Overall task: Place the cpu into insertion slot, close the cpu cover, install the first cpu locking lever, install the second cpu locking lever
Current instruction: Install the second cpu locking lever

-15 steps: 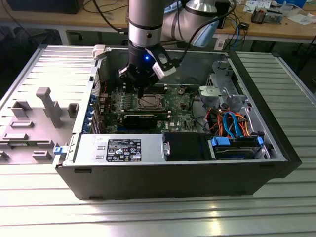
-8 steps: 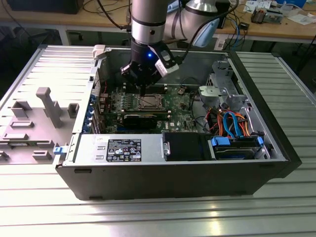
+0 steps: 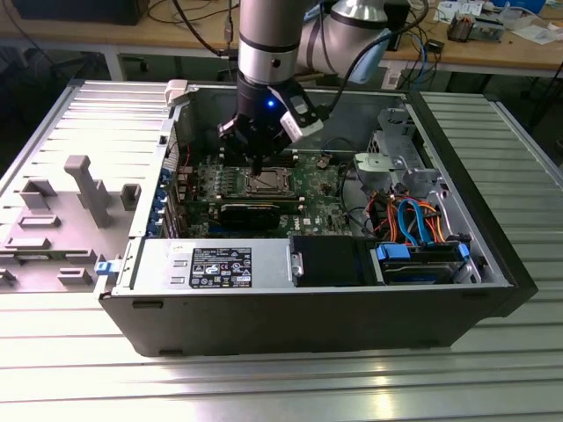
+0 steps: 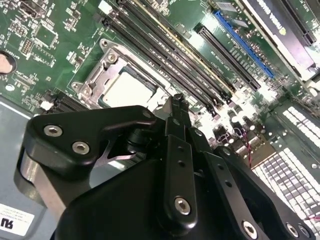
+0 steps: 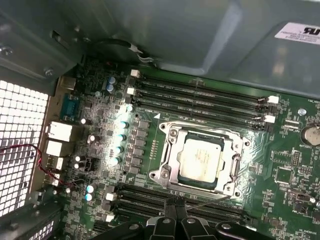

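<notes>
Case: open grey metal computer case (image 3: pixel 493 264) on a ribbed metal table (image 3: pixel 281 387), holding the green motherboard (image 5: pixel 295 175).
Socket: square silver-rimmed insertion slot (image 5: pixel 172 172) holds the flat silver-grey cpu (image 5: pixel 201 161); the thin silvery cpu cover (image 5: pixel 171 150) lies flat around it.
Gripper: black gripper (image 5: pixel 175 206), fingers pressed together with nothing between them, beside the socket's edge, near a thin wire lever (image 5: pixel 210 201).

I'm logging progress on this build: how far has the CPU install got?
Done, by the look of it: the cpu sits in the insertion slot, and the cpu cover appears to lie flat around it. In hand: the gripper, fingers together and holding nothing, is at the socket's edge beside a thin wire lever. Left: I cannot tell whether either locking lever is latched.
</notes>
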